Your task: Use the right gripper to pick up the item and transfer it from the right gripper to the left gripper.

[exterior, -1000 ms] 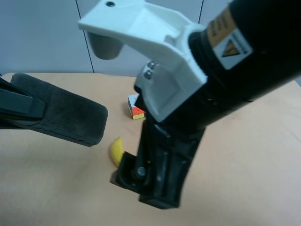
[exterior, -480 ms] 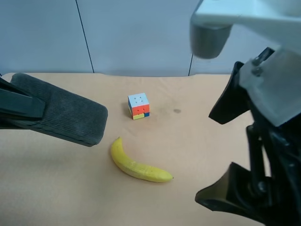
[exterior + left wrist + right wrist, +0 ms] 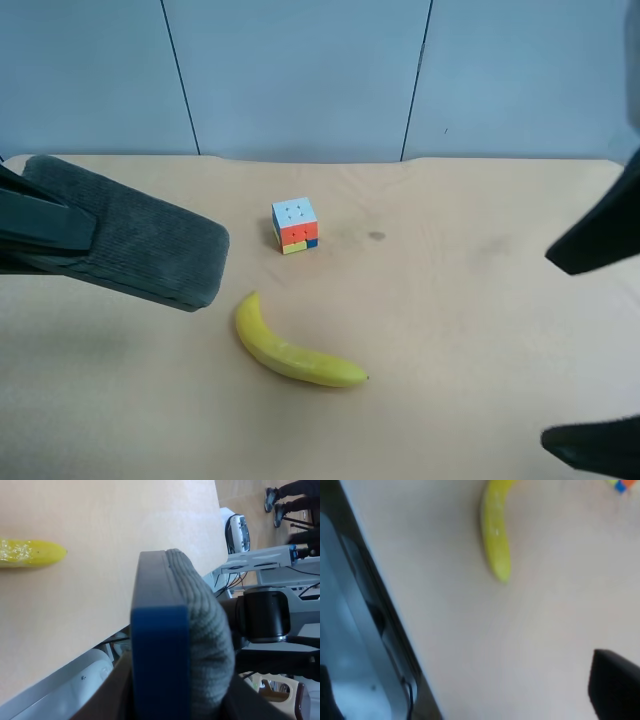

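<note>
At far left, left gripper (image 3: 60,248) is clamped on the item (image 3: 150,250) and holds it off the table (image 3: 450,300), fuzzy end poking toward centre. Mid-table: puzzle cube (image 3: 294,225) at the back, banana (image 3: 290,350) nearer, neither touching the item. Far right: right gripper (image 3: 600,345) has jaws spread wide with nothing between them, well apart from the item.

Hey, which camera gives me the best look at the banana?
The exterior high view: the banana lies whole and sharp on the table. The right wrist view shows most of it, blurred, with one end cut off by the frame. The left wrist view catches only one end at the picture's edge.
</note>
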